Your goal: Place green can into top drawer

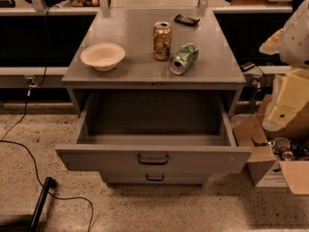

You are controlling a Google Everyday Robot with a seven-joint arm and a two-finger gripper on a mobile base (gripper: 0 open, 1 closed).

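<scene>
Currently I see the green can [184, 58] lying on its side on the cabinet top [140, 74], just beside the upright orange can [162, 40] (apart from it, I think). The top drawer [96, 159] stands open below. My gripper [285, 105] hangs at the right edge, wide open.

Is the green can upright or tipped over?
Tipped: the green can lies on its side on the cabinet top. The gripper hangs at the right edge.

I see the green can [184, 58] on its side atop the cabinet [125, 71], four o'clock of the upright orange can [162, 40]. At six o'clock the top drawer [203, 159] is open; gripper at the right edge of my view.
</scene>
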